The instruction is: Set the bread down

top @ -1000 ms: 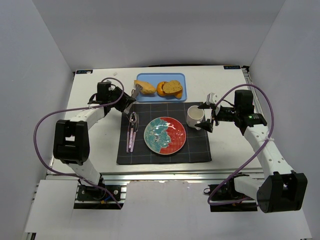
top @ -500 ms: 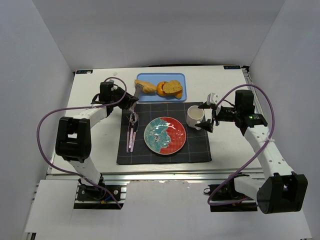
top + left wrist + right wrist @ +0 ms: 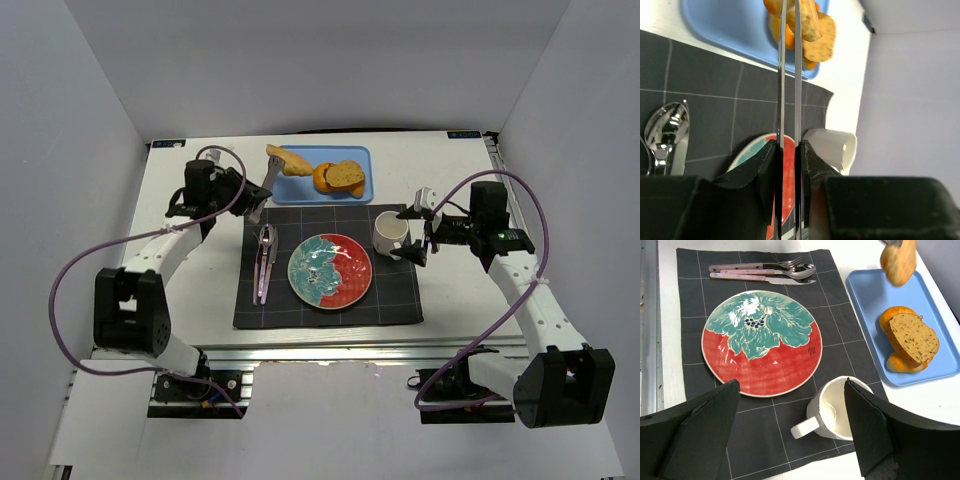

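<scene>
The bread (image 3: pixel 288 160), a pale golden roll, hangs above the left end of the blue tray (image 3: pixel 296 190), pinched in the tips of thin metal tongs (image 3: pixel 268 181). My left gripper (image 3: pixel 250 197) is shut on those tongs; in the left wrist view its jaws (image 3: pixel 788 145) press the two blades, and the bread (image 3: pixel 808 20) shows at their far end. The red and teal plate (image 3: pixel 330 271) lies on the dark placemat. My right gripper (image 3: pixel 413 235) is open and empty beside the white mug (image 3: pixel 390 232). The right wrist view shows the bread (image 3: pixel 898 260) over the tray (image 3: pixel 867 295).
A brown-crusted slice (image 3: pixel 347 174) and orange pieces (image 3: pixel 322 178) lie on the tray. A fork, spoon and knife (image 3: pixel 264 262) lie left of the plate on the placemat (image 3: pixel 400 300). White walls close in the table on three sides.
My left gripper has lifted the tongs with the bread up off the tray and drawn back a little to the left. The right arm has not moved.
</scene>
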Controlling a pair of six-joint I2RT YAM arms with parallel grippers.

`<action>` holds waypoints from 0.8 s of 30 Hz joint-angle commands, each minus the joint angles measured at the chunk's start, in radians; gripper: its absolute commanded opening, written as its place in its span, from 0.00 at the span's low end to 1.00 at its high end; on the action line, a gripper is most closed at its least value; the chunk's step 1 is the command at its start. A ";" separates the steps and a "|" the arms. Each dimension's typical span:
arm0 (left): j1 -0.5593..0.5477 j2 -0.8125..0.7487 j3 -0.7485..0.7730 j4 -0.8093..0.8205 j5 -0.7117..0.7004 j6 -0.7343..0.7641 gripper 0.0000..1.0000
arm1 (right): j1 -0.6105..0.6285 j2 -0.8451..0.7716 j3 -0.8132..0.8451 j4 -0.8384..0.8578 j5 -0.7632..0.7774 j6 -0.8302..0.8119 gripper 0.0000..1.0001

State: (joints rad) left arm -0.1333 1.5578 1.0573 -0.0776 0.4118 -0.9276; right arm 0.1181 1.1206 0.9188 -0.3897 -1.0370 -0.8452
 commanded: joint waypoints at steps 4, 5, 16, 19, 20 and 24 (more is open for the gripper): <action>-0.002 -0.220 -0.083 -0.010 0.108 0.094 0.00 | -0.005 -0.018 0.008 0.012 -0.028 -0.008 0.89; -0.003 -0.243 -0.112 -0.046 0.122 0.122 0.00 | -0.006 -0.018 0.011 0.011 -0.028 -0.009 0.89; -0.143 -0.593 -0.390 -0.208 0.225 0.138 0.00 | -0.031 -0.007 0.043 0.014 -0.024 -0.012 0.89; -0.187 -0.656 -0.433 -0.252 0.225 0.119 0.00 | -0.032 0.002 0.054 0.014 -0.032 -0.008 0.89; -0.192 -0.665 -0.441 -0.266 0.211 0.125 0.00 | -0.032 0.004 0.055 0.014 -0.035 -0.003 0.89; -0.213 -0.670 -0.461 -0.301 0.179 0.144 0.10 | -0.032 0.011 0.066 0.020 -0.038 0.018 0.89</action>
State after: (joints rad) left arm -0.3355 0.9009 0.6056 -0.3626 0.6029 -0.7967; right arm 0.0914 1.1213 0.9356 -0.3901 -1.0477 -0.8436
